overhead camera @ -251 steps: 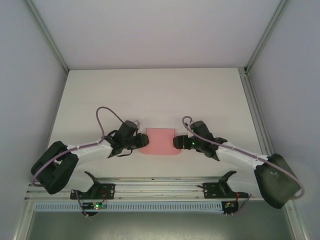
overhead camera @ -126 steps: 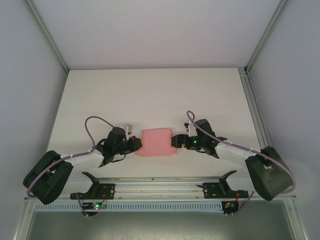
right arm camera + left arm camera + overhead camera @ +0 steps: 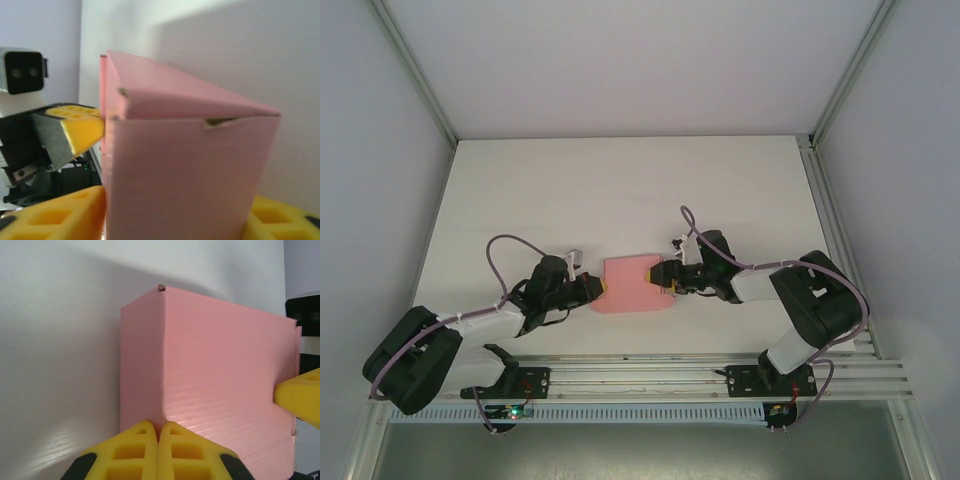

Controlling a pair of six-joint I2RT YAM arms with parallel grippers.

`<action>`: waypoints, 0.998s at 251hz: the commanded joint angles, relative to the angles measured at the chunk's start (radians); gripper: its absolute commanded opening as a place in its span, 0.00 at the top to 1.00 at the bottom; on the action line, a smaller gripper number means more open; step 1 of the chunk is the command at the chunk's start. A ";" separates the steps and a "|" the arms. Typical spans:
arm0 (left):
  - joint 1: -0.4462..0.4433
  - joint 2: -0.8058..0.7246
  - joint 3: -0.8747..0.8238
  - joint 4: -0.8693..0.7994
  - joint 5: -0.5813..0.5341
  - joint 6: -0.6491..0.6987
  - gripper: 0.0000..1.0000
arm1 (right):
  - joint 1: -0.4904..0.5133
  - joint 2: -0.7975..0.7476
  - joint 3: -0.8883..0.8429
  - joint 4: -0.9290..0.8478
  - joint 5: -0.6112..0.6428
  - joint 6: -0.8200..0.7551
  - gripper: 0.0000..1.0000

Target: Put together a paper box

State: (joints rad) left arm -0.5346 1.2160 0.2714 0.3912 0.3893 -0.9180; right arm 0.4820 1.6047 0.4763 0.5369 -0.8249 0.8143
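The pink paper box [image 3: 632,285] lies folded up as a shallow box on the white table, between my two grippers. My left gripper [image 3: 601,287] is shut, and its yellow tips [image 3: 159,427] meet right at the box's left corner crease [image 3: 162,365]. My right gripper [image 3: 658,277] straddles the box's right end. In the right wrist view a yellow finger [image 3: 60,215] presses one side of the box [image 3: 185,170] and the other finger [image 3: 282,220] sits against the opposite side. A top flap [image 3: 185,95] slopes over that end, with a small gap at its corner.
The white table [image 3: 620,180] runs back to grey walls, with bare room behind the box. The arms' mounting rail [image 3: 640,375] lies along the near edge. A fingertip of the left gripper [image 3: 82,127] touches the box's far edge in the right wrist view.
My left gripper closed and settled against the box's left edge. My right arm folded inward, and its gripper slid over the box's right end and narrowed onto it.
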 commanded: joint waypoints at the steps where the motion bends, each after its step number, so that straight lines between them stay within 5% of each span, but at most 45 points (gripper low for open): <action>1: 0.011 -0.047 -0.003 -0.037 -0.024 0.023 0.93 | 0.009 -0.024 0.018 0.115 -0.059 0.039 0.50; 19: 0.011 -0.084 0.015 -0.083 -0.024 0.075 0.88 | 0.004 -0.058 0.017 0.080 -0.053 0.032 0.53; 40: 0.010 -0.161 0.067 -0.190 -0.035 0.179 0.68 | 0.000 -0.102 0.019 0.005 -0.028 0.011 0.59; 52: 0.009 -0.218 0.105 -0.263 -0.058 0.267 0.44 | -0.001 -0.126 0.026 -0.040 -0.012 -0.004 0.59; 67: 0.008 -0.298 0.162 -0.374 -0.135 0.370 0.01 | -0.006 -0.154 0.030 -0.083 0.011 -0.007 0.61; 93: 0.000 -0.425 0.224 -0.437 -0.234 0.575 0.00 | -0.029 -0.196 0.040 -0.150 0.028 0.003 0.61; 121: -0.047 -0.487 0.246 -0.363 -0.131 0.834 0.00 | -0.080 -0.228 0.075 -0.238 0.011 0.038 0.61; 143: -0.094 -0.439 0.347 -0.470 -0.103 0.989 0.00 | -0.112 -0.249 0.117 -0.279 -0.022 0.064 0.59; 194: -0.323 -0.167 0.568 -0.681 -0.392 1.285 0.00 | -0.132 -0.267 0.269 -0.529 -0.018 0.037 0.59; 250: -0.431 -0.044 0.536 -0.427 -0.608 1.504 0.00 | -0.221 -0.213 0.305 -0.514 -0.101 0.302 0.60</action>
State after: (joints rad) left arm -0.9424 1.1263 0.8116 -0.1413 -0.0189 0.3702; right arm 0.3046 1.3613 0.7616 0.0677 -0.8566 0.9432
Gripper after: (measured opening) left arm 0.999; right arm 0.412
